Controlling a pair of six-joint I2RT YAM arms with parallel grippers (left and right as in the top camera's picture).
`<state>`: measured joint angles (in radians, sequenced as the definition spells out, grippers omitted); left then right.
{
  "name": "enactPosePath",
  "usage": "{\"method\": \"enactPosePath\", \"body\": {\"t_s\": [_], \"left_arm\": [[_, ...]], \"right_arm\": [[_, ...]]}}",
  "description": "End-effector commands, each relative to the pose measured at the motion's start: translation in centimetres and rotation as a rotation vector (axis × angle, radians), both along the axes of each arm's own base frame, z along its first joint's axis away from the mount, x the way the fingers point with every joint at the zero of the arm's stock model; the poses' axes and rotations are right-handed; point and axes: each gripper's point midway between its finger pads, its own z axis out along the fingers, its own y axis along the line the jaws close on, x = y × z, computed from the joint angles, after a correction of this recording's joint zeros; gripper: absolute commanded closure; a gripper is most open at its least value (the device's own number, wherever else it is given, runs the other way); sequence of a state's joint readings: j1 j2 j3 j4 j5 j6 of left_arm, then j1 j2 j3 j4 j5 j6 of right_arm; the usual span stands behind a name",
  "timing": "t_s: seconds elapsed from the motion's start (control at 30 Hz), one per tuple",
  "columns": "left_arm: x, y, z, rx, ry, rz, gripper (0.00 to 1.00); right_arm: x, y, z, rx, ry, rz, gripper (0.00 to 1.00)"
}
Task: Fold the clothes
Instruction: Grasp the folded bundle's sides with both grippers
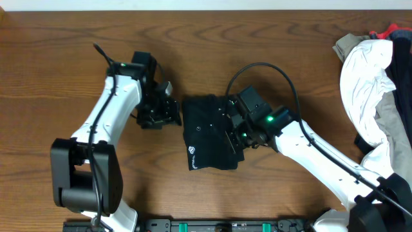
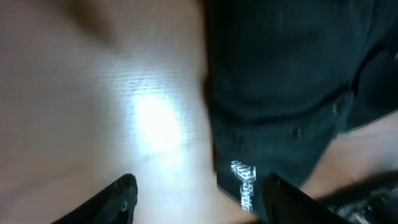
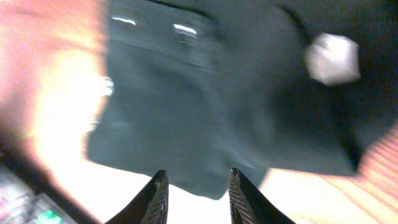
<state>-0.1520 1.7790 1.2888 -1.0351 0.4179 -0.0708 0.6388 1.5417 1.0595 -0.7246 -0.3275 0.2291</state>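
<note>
The black shirt point(image 1: 207, 132) lies in the middle of the desk point(image 1: 77, 38) as a compact dark block, its longer side running from the top of the overhead frame toward the bottom, with a small white logo point(image 1: 192, 152) near its lower left corner. What I'd steer by is this: the left gripper point(image 1: 164, 111) sits just off the shirt's upper left edge, over bare wood, while the right gripper point(image 1: 233, 125) is over the shirt's right half, so the right arm is the nearer one to the fabric. From the left wrist camera the left gripper point(image 2: 199, 202) has its jaws apart with nothing between them, and the shirt fills the right side of that frame, white lettering point(image 2: 244, 183) at its lower edge. From the right wrist camera the right gripper point(image 3: 196, 199) also has its jaws apart and empty, the shirt's near edge just beyond the tips at bottom centre. Both wrist views are badly blurred, so I can't read the folds or layers. In the overhead view the right arm covers the shirt's right edge. A heap of other clothes point(image 1: 370, 71) sits at the upper right, cut off by the frame
</note>
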Motion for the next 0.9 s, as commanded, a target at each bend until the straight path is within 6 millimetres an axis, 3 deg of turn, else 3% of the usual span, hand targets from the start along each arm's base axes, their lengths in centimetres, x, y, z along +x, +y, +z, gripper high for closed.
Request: {"method": "enactPosePath", "body": {"t_s": [0.0,0.07,0.13,0.27,0.37,0.43,0.5,0.7,0.87], "left_arm": [[0.4,0.5,-1.8,0.026,-0.026,-0.007,0.34],[1.0,1.8,-2.3,0.096,-0.054,0.002,0.41],[1.2,2.7,-2.4,0.129,-0.062,0.015,0.41],[1.3,4.1,-2.0,0.134,-0.054,0.058,0.41],[0.8,5.2,-1.7,0.137,-0.028,0.087,0.41],[0.2,5.8,-1.4,0.139,-0.005,0.106,0.41],[-0.2,6.2,-1.3,0.14,0.013,0.116,0.41],[-0.4,5.8,-1.2,0.112,0.022,0.119,0.41],[0.2,3.4,-0.4,-0.03,0.003,0.116,0.4]], "right_arm": [[-1.5,3.1,1.7,0.184,0.077,0.074,0.75],[-1.4,4.5,1.4,0.201,0.074,0.076,0.78],[-1.6,5.7,0.6,0.207,0.074,0.099,0.77],[-2.9,7.6,-3.0,0.162,0.123,0.149,0.78],[-4.2,6.6,-6.7,0.063,0.23,0.127,0.84],[-4.8,4.2,-9.4,-0.074,0.326,0.014,0.9],[-4.9,3.2,-10.5,-0.12,0.371,-0.04,0.91],[-3.6,2.6,-8.8,-0.077,0.327,-0.025,0.86],[-1.1,1.8,-4.1,-0.04,0.088,0.066,0.76]]}}
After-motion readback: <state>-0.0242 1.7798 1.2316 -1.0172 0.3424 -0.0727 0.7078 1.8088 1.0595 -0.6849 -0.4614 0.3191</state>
